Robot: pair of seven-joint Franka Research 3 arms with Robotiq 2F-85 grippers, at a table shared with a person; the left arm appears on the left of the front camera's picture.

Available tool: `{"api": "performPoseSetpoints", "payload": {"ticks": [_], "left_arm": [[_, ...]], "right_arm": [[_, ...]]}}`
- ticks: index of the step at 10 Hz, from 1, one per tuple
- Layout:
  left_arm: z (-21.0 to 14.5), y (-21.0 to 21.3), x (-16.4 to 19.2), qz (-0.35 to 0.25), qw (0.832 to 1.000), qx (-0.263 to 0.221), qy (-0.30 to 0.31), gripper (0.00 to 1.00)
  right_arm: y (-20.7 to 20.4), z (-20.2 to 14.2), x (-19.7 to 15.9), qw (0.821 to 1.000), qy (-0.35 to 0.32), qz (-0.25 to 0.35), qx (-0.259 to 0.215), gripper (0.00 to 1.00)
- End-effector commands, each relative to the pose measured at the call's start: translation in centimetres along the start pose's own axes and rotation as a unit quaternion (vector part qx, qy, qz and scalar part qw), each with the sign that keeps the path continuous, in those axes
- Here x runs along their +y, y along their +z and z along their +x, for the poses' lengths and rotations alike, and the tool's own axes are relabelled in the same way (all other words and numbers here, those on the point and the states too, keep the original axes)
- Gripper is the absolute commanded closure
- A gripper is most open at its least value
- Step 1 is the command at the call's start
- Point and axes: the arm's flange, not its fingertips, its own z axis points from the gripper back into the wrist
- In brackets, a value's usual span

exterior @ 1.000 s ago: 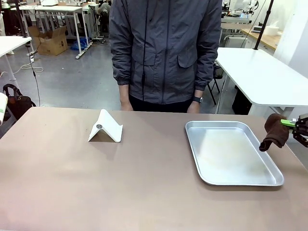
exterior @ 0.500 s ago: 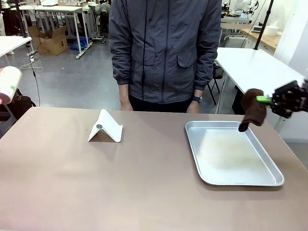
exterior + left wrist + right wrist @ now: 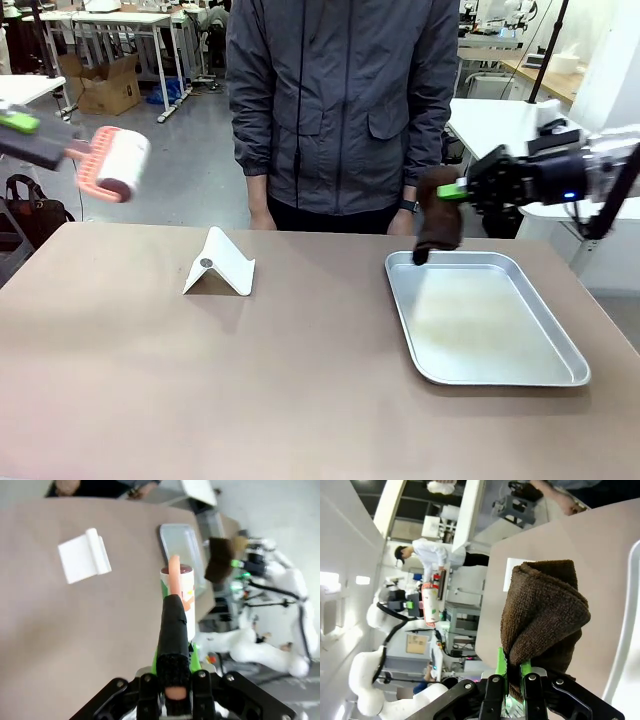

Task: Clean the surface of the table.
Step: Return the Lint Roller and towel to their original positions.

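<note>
The brownish table [image 3: 250,380] spreads across the front view. My right gripper [image 3: 462,189] is shut on a folded brown cloth [image 3: 437,226] that hangs over the far left corner of the silver tray [image 3: 480,318]; the cloth [image 3: 545,615] rises from my right gripper [image 3: 511,672] in the right wrist view. My left gripper [image 3: 12,125] is shut on the dark handle of a lint roller [image 3: 112,165], held high above the table's far left corner. In the left wrist view the roller [image 3: 177,592] points away from my left gripper [image 3: 172,672] over the table [image 3: 60,630].
A white folded stand [image 3: 220,264] sits on the table left of centre, also the stand [image 3: 84,555] in the left wrist view. A person in a grey jacket [image 3: 340,100] stands at the far edge, hands down. White tables stand behind on the right.
My right gripper swung up and left with the brown cloth, from beside the tray's right edge to above its far left corner. My left arm brought the lint roller in from the left.
</note>
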Motion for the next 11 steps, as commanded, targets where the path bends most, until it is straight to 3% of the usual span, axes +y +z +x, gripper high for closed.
{"api": "performPoseSetpoints", "payload": {"ticks": [1, 3, 6, 10, 11], "left_arm": [[1.3, -5.3, -2.4, 0.071, 0.997, -0.006, 0.041, 0.78], [4.3, -10.0, -5.4, 0.108, 0.992, -0.018, 0.066, 0.78], [6.3, -18.0, -8.4, 0.172, 0.983, 0.002, 0.064, 0.78], [8.0, -25.1, -6.7, 0.232, 0.969, 0.033, 0.074, 0.78], [8.3, -25.9, -6.0, 0.241, 0.967, 0.045, 0.074, 0.78]], "right_arm": [[-5.0, -0.5, 0.5, 1.000, -0.011, -0.010, -0.007, 0.88], [-10.8, -1.4, 0.3, 1.000, -0.019, -0.017, -0.007, 0.88], [-17.5, -2.0, -1.8, 0.997, -0.050, -0.034, 0.045, 0.88], [-20.4, -1.4, -5.5, 0.989, -0.068, -0.087, 0.094, 0.88], [-20.7, -0.8, -6.6, 0.988, -0.070, -0.107, 0.087, 0.88]]}}
